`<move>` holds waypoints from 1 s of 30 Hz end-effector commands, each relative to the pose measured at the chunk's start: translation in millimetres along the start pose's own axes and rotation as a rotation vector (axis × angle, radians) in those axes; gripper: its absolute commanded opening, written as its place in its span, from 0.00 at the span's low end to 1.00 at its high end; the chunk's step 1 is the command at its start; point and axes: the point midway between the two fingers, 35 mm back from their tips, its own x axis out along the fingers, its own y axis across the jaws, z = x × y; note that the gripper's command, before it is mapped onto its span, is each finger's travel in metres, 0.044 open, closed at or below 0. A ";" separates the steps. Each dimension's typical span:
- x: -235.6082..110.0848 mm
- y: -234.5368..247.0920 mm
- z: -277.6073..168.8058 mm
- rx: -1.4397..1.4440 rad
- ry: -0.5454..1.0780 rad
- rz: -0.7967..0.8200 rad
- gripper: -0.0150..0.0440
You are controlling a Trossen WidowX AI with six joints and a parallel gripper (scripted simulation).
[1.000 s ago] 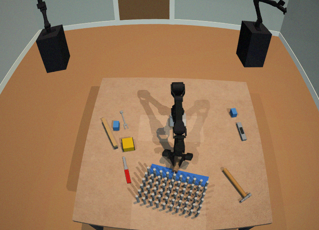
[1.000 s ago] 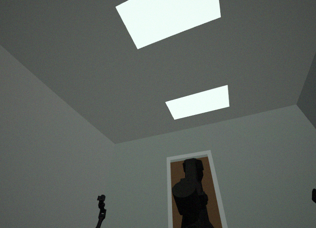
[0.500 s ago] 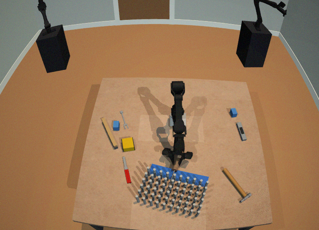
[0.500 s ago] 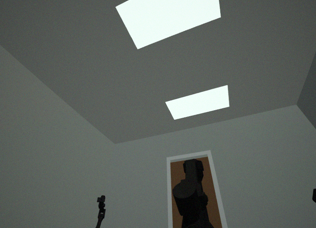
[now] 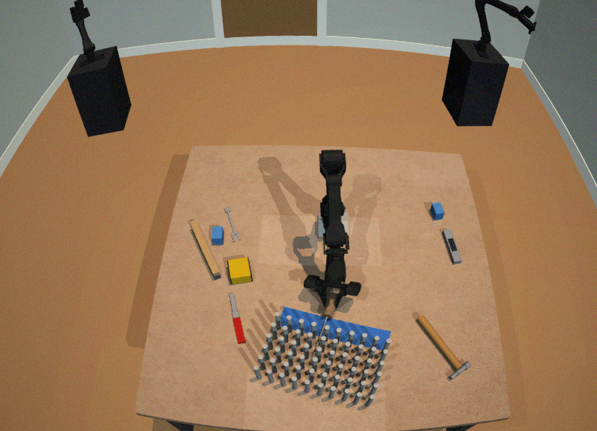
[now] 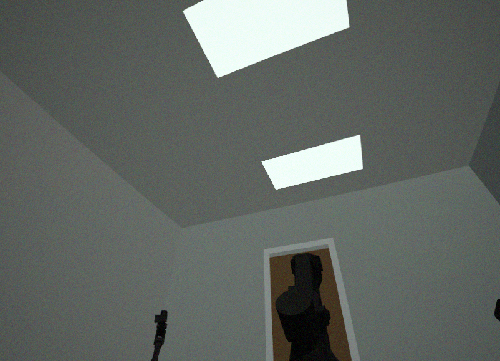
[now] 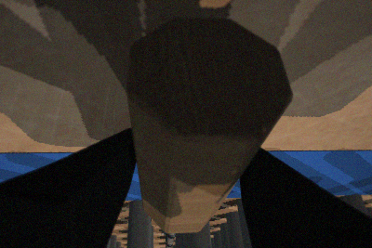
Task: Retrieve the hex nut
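My gripper (image 5: 331, 304) (image 7: 190, 147) is shut on the wooden handle (image 5: 330, 311) (image 7: 186, 155) of a tool. The handle is over the edge of the blue taped strip (image 5: 368, 333) (image 7: 321, 166). The tool's thin metal shaft (image 5: 321, 332) runs from the handle between the standing spacers (image 5: 289, 317) (image 7: 139, 225) into the field. Its far end is hidden among the spacers, and I cannot tell whether it touches any of them. The spacers that show stand upright. I cannot make out the hex nut in any view.
On the left lie a wooden bar (image 5: 205, 248), a blue block (image 5: 217, 234), a wrench (image 5: 231, 224), a yellow block (image 5: 239, 270) and a red-handled tool (image 5: 238, 326). On the right lie a hammer (image 5: 438, 342), a grey tool (image 5: 452, 246) and another blue block (image 5: 436, 211).
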 end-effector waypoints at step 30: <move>-13.3 2.5 18.7 0.000 0.001 0.005 0.25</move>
